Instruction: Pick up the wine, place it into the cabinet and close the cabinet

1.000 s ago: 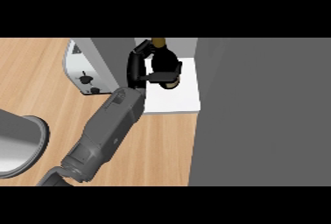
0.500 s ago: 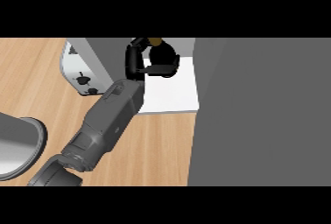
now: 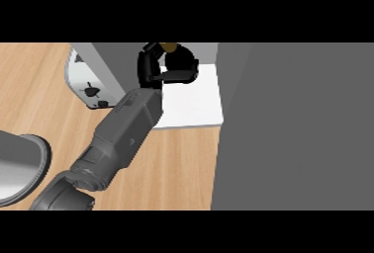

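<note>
We see the left hand [image 3: 162, 66] with fingers curled round the wine [image 3: 171, 49], over the cabinet's white shelf [image 3: 194, 106]. Open cabinet door [image 3: 292, 123] stands right of the shelf; toaster [image 3: 89, 81] left.

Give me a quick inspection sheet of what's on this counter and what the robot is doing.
Surface: wooden counter, bare in the middle.
Job's things: wine, its brown top and black body showing above the fingers, over the white cabinet shelf; grey cabinet door stands open at the right.
Clutter: toaster at the upper left; metal bowl at the left edge.
Hands: one hand curled round the wine; which arm it is cannot be told; no other hand shows.
Cables: nothing seen.
Surroundings: nothing seen.
</note>
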